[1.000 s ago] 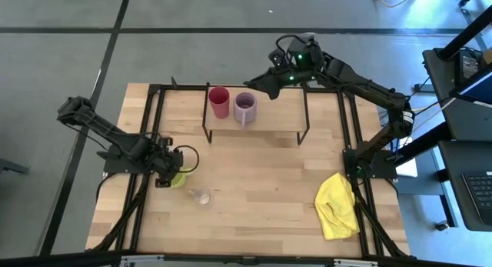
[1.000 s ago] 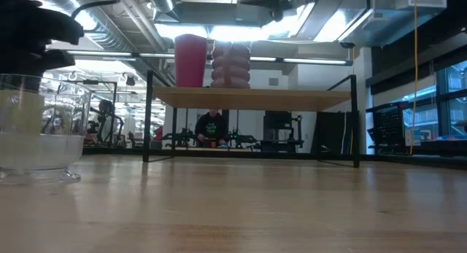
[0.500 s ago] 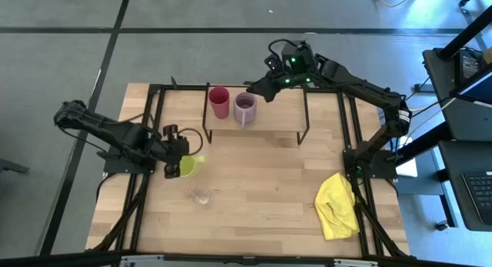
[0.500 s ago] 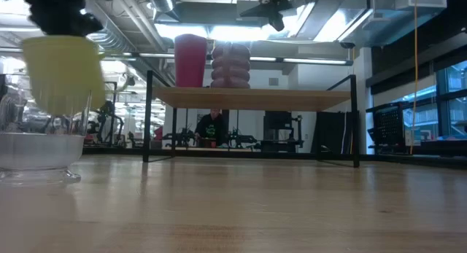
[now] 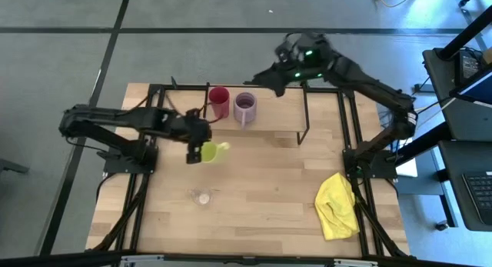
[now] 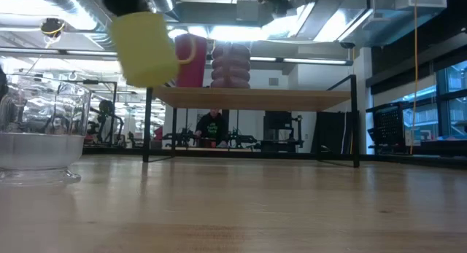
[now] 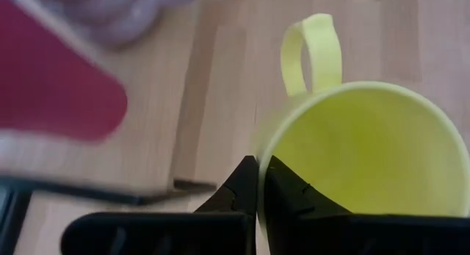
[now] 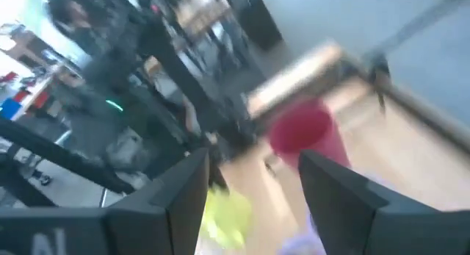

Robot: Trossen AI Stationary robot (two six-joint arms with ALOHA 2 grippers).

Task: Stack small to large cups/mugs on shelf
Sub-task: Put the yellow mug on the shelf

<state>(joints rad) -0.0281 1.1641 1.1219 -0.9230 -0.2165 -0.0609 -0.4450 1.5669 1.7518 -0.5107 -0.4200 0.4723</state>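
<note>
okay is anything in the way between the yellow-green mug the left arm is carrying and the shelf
Nothing visible blocks it. The left gripper is shut on the yellow-green mug's rim, holding it above the table just in front of the shelf. The red cup and lilac mug fill the shelf's left end; the rest is bare.

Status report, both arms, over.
Left gripper shut on yellow-green mug, airborne beside the shelf. Right gripper open, above shelf. Red cup, lilac mug already shelved.
</note>
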